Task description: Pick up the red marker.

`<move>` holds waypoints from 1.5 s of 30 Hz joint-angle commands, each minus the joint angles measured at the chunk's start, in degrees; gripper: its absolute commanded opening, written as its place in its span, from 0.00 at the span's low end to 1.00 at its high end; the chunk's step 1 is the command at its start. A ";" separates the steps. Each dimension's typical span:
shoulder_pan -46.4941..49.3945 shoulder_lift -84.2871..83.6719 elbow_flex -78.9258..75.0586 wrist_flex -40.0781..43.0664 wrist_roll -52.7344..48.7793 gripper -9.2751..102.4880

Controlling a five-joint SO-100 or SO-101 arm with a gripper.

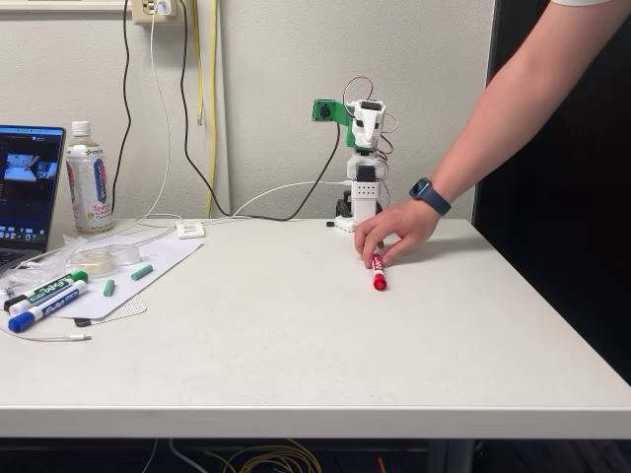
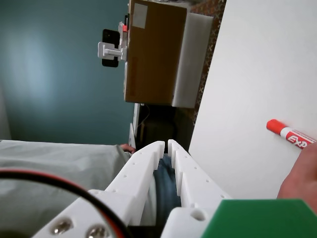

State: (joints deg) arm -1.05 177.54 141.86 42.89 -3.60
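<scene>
My claw [image 2: 166,145] sits with its two white fingers [image 2: 143,166] nearly together, only a thin slit between the tips, and nothing is held in it. In the fixed view I am folded upright at the far edge of the white table [image 1: 325,345], my arm [image 1: 366,158] standing against the wall.

The red marker [image 1: 378,271] lies flat on the table just in front of my base, its red cap pointing toward the near edge. A person's hand [image 1: 394,232] rests on its far end, fingertips touching it; a dark watch [image 1: 430,196] is on the wrist. In my wrist view the marker [image 2: 290,137] shows at the right edge, and I can read "EXP" in white on the label before the hand [image 2: 302,173] covers the rest.

Well apart, at the left of the fixed view, a green-capped marker [image 1: 44,291] and a blue-capped marker [image 1: 44,306] lie side by side on a white sheet [image 1: 148,271]; their labels read "EXPO". Behind them stand a bottle [image 1: 88,180] and an open laptop [image 1: 28,187].
</scene>
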 commanded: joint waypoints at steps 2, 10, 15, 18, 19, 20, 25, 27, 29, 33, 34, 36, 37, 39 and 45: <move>0.18 0.62 -0.35 0.09 -0.35 0.08; 0.44 0.62 -0.35 0.26 -0.35 0.08; 0.44 0.62 -0.44 0.26 -0.44 0.08; 0.44 0.62 -0.44 0.18 -0.53 0.08; 0.44 0.62 -0.44 0.18 -0.53 0.08; 0.44 0.62 -0.44 0.18 -0.53 0.08; 0.44 0.53 -0.44 0.00 -0.53 0.08; 0.44 0.53 -0.44 -0.09 -0.53 0.08; 0.44 0.35 -0.44 -0.26 -0.53 0.08; 0.44 0.00 -0.44 -0.62 -0.53 0.08; 0.44 -0.26 -0.44 -0.62 -0.53 0.08; 0.35 -1.41 -0.88 -0.70 -0.44 0.08; 0.09 -1.93 -1.05 -0.88 -0.44 0.08; 0.00 -2.81 -1.41 -1.41 -0.35 0.08; 0.09 -8.26 -2.20 -4.48 -1.14 0.08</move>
State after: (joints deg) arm -0.97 171.65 141.86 40.17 -3.96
